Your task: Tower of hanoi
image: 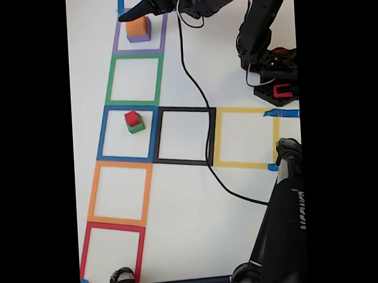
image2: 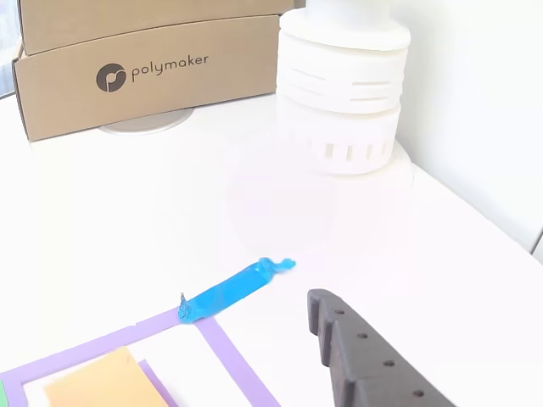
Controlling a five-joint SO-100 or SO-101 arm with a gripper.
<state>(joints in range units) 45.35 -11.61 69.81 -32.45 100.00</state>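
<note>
We see a white table (image: 200, 229) marked with seven hollow tape squares. In the fixed view, five run down the left side: purple (image: 139, 36) at the top, then green (image: 135, 79), blue (image: 128, 134), orange (image: 120, 192) and red (image: 112, 254). A black square (image: 185, 136) and a yellow square (image: 244, 137) extend to the right of the blue one.

We count four blocks, in two stacks of two. Inside the purple square, the orange block (image: 136, 25) sits on the purple block (image: 139, 37). Inside the blue square, the red block (image: 132, 118) sits on the green block (image: 137, 126). The other five squares hold no blocks.

The black arm reaches in from the upper right, and its gripper (image: 126, 17) hangs just above and left of the orange block; we cannot tell whether its jaws are parted or together. A black cable (image: 195, 84) crosses the table.

In the other view, one dark finger (image2: 365, 360) shows at the bottom, beside a blue tape strip (image2: 233, 288) at the purple square's corner. Beyond lie two cardboard boxes (image2: 153, 72) and a white spool stack (image2: 344, 76).
</note>
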